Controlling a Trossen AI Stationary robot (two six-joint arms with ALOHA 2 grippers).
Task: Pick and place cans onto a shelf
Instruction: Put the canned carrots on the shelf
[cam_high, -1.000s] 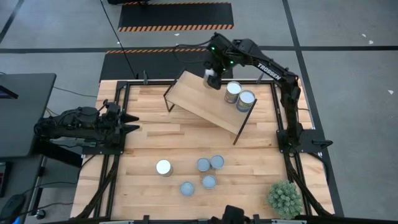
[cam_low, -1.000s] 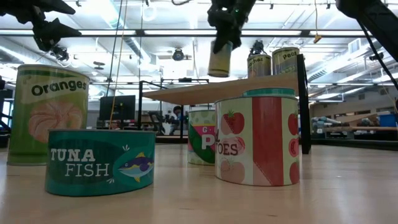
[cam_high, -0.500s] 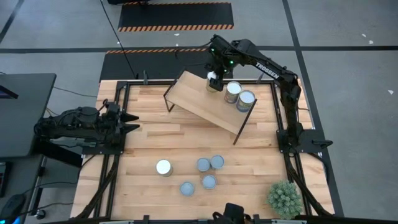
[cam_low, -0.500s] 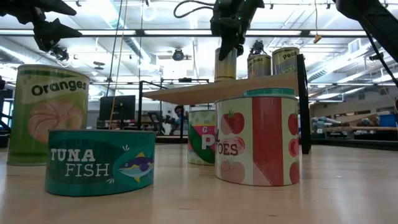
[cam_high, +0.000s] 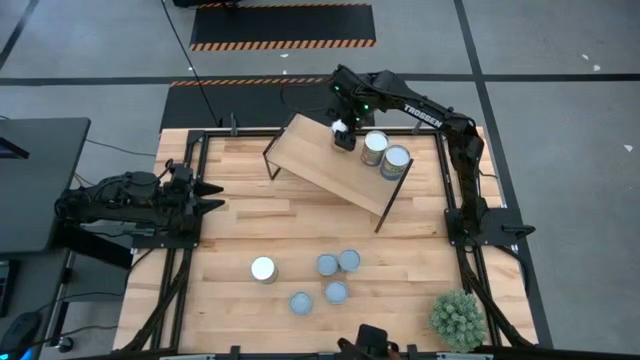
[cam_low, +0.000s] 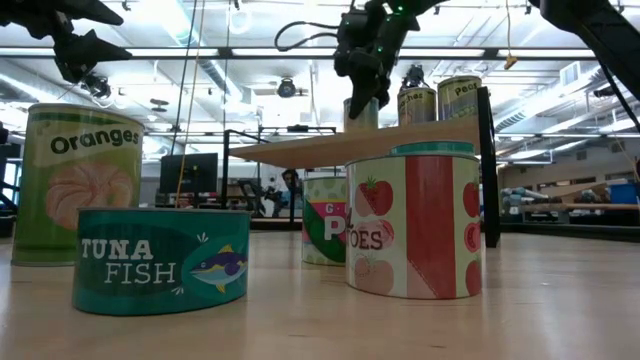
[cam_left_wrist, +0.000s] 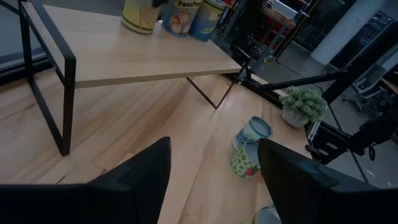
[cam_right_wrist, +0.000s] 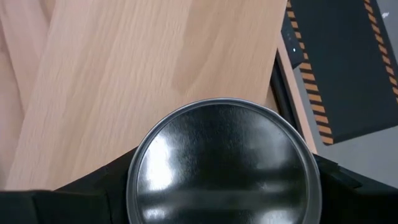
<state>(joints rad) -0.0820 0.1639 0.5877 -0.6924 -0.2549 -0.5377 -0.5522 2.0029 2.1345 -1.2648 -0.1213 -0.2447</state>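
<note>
Right hand (cam_high: 343, 133) grips our can (cam_right_wrist: 224, 163) upright on the shelf (cam_high: 330, 165) beside two others, so we should open gently and lift straight up.

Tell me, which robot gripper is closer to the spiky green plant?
The right one. The right gripper is over the shelf at the table's far side, holding a can. The left gripper waits at the left edge, farther from the plant.
</note>
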